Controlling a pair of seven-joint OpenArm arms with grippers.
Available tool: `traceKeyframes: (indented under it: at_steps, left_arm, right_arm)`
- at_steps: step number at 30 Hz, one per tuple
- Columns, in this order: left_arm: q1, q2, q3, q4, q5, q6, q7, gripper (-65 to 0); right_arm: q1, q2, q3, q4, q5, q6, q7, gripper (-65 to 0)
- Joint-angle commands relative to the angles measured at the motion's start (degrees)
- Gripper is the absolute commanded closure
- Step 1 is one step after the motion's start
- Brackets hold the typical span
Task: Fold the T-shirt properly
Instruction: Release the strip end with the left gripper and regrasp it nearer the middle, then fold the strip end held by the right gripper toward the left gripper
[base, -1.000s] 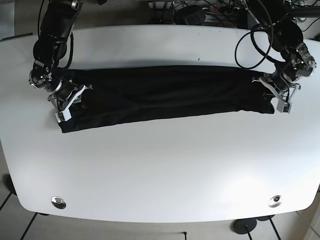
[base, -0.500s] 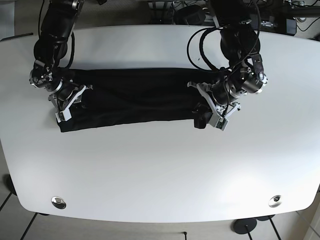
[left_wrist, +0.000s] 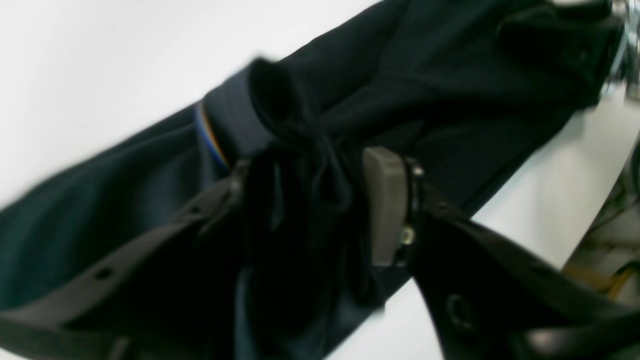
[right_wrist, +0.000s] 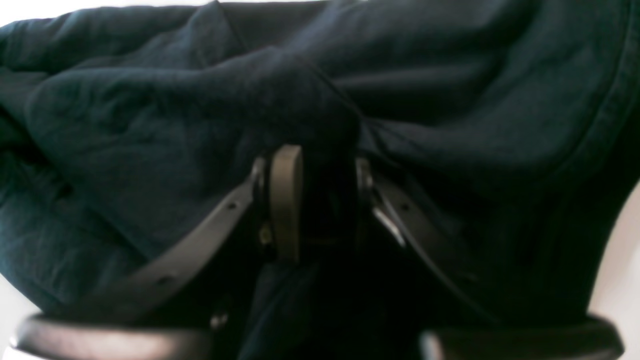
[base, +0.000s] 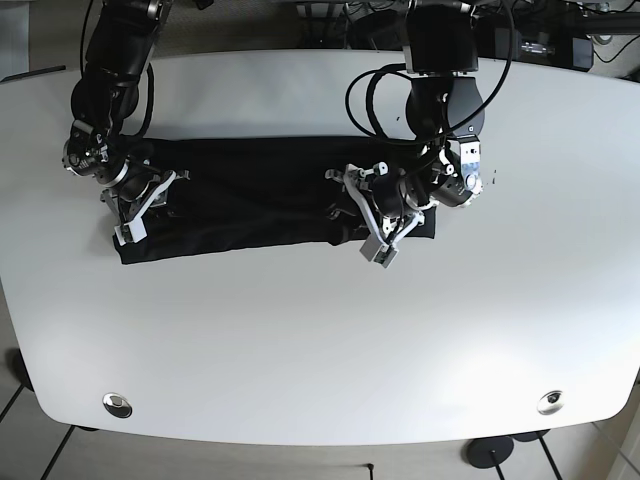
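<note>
Both hands (base: 375, 222) (base: 135, 208) are at the T-shirt (base: 250, 205) on the white table (base: 300, 350).

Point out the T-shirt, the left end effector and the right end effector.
T-shirt (base: 255, 195), base view, flat middle of the cloth.
Left end effector (left_wrist: 305, 210), left wrist view, between fingertips opening around bunched cloth.
Right end effector (right_wrist: 325, 200), right wrist view, between fingertips gripping cloth.

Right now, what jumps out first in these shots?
The black T-shirt, a long dark band across the white table, with its right end doubled back toward the middle. The left tool is letting go of that carried end near the table's centre; the right tool pins the other end at the left of the base view. A striped collar trim shows in the left wrist view.
</note>
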Motion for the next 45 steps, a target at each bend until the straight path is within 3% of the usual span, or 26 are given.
traceKeyframes:
  at_steps: [1, 4, 8, 11, 13, 14, 16, 17, 18, 20, 21, 23, 25, 28, 30, 36, 40, 42, 45]
  left_arm:
    - [-3.4, 0.4, 3.5, 0.8, -1.5, 4.1, -0.9, -33.2]
    - [-4.6, 0.3, 10.4, 1.3, -1.5, 5.6, -0.9, -35.1]
    - [-6.2, 0.0, 14.2, 6.7, -1.5, 5.5, -0.9, -35.4]
    - [-6.2, -0.6, 9.3, 10.0, -1.5, 5.4, -0.9, -35.3]
    - [-5.5, -2.8, 4.6, 11.7, -1.5, 5.3, -0.9, -35.1]
    - [-4.2, -3.8, 3.4, 11.9, -1.5, 5.3, -0.9, -35.1]
    - [-1.7, -6.3, 0.9, 12.0, -1.5, 5.3, -0.9, -35.0]
    - [-0.4, -7.6, -0.6, 11.9, -1.5, 5.3, -0.9, -33.8]
    - [0.7, -8.0, -2.0, 11.9, -1.5, 4.9, -0.9, -30.3]
    - [2.4, -9.3, -4.2, 11.5, -1.5, 0.9, -0.9, -22.5]
    - [4.0, -10.4, -5.1, 11.2, -1.2, -3.3, -0.9, -18.1]
    - [5.7, -11.6, -5.7, 9.7, -1.1, -7.0, -0.9, -14.9]
    - [7.5, -13.7, -5.7, 7.1, -1.1, -7.8, -2.0, -13.2]
    - [10.3, -16.6, -5.5, 2.8, -1.0, -7.9, -9.5, -12.9]
    - [10.4, -17.5, -5.5, 1.0, -1.5, -8.0, -9.8, -12.9]
    - [10.8, -17.4, -5.7, 10.0, -1.5, -8.0, -9.6, -12.8]
    - [10.7, -17.4, -5.7, 9.1, -1.0, -7.7, -9.6, -12.8]
    - [10.5, -17.4, -5.8, 5.7, -1.0, -7.7, -9.9, -12.8]
    - [10.4, -17.0, -9.3, 1.3, -1.1, -7.9, -9.9, -12.9]
  right_arm:
    - [0.9, 0.5, 0.1, 1.2, 0.3, 0.12, 0.5, -14.4]
    - [0.9, 0.5, 0.2, 2.1, 0.3, 0.12, 0.5, -14.4]
    - [0.9, 0.5, 0.2, 5.9, 0.3, 0.12, 0.4, -14.4]
    - [1.1, 0.5, 1.8, 11.0, 2.1, 0.12, -2.6, -15.2]
    - [2.2, 0.7, 5.7, 13.4, 8.6, 0.12, -7.5, -15.9]
    - [3.1, 1.1, 7.3, 13.2, 11.5, 0.12, -9.8, -18.1]
    - [4.6, 2.5, 13.3, 11.1, 18.1, 0.12, -15.5, -33.3]
    - [5.1, 2.8, 16.9, 8.2, 21.3, 0.12, -17.4, -43.6]
    - [5.8, 3.0, 18.8, 5.6, 22.8, 0.12, -18.2, -49.3]
    - [6.6, 5.5, 21.0, 0.6, 24.9, 0.12, -18.6, -56.6]
    - [6.9, 7.1, 21.4, -3.9, 26.1, 0.12, -18.6, -57.7]
    - [7.0, 8.9, 23.1, -10.3, 27.0, 0.12, -18.2, -57.5]
    - [7.0, 10.6, 24.1, -15.5, 26.9, 0.12, -17.5, -57.7]
    - [5.7, 10.8, 23.9, -17.0, 26.8, 0.12, -16.3, -57.9]
    - [4.3, 10.6, 23.3, -16.7, 26.8, 0.12, -16.3, -57.7]
    - [0.9, 3.6, 14.1, -9.2, 26.8, 0.12, -16.0, -57.7]
    - [0.9, 2.1, 11.7, -7.6, 26.8, 0.12, -16.1, -57.2]
    - [0.9, 2.0, 11.7, -7.7, 26.7, 0.12, -15.9, -52.0]
    - [1.3, 2.1, 11.6, -7.7, 26.1, 0.12, -15.8, -31.1]
